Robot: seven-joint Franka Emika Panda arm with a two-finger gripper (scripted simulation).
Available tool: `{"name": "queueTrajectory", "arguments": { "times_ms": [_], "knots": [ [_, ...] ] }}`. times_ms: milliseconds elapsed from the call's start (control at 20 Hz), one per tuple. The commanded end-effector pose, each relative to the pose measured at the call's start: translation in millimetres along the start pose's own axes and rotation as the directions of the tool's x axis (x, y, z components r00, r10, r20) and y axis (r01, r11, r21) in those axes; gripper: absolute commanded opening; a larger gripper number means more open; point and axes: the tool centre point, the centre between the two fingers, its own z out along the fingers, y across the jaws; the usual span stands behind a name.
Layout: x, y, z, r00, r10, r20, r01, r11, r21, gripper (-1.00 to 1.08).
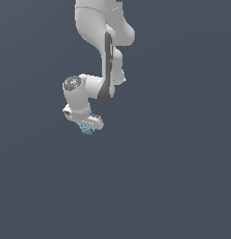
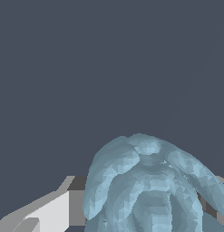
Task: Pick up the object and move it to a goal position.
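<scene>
My jaws grasp the light-blue faceted lump (image 1: 86, 129), pinned between both fingers (image 2: 50, 213) beneath my white arm (image 1: 105, 56); in the wrist view it fills the space between them.

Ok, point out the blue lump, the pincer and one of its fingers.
Lump (image 1: 85, 129), exterior view: its visible blue side under the pincer.
Pincer (image 1: 87, 126), exterior view: midway between the fingertips, at the lump.
Finger (image 2: 45, 213), wrist view: its pale flat face beside the lump.
</scene>
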Motion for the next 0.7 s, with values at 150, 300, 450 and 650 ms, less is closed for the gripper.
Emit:
{"name": "queueTrajectory", "arguments": {
  "times_ms": [150, 300, 450, 650],
  "knots": [
    [10, 39, -4, 1.0, -0.002, 0.0, 0.002, 1.0, 0.0, -1.0],
    [14, 51, -5, 1.0, -0.002, 0.0, 0.002, 1.0, 0.0, -1.0],
    [16, 56, -6, 1.0, -0.002, 0.0, 0.002, 1.0, 0.0, -1.0],
    [17, 55, -5, 1.0, -0.002, 0.0, 0.002, 1.0, 0.0, -1.0]
  ]
}}
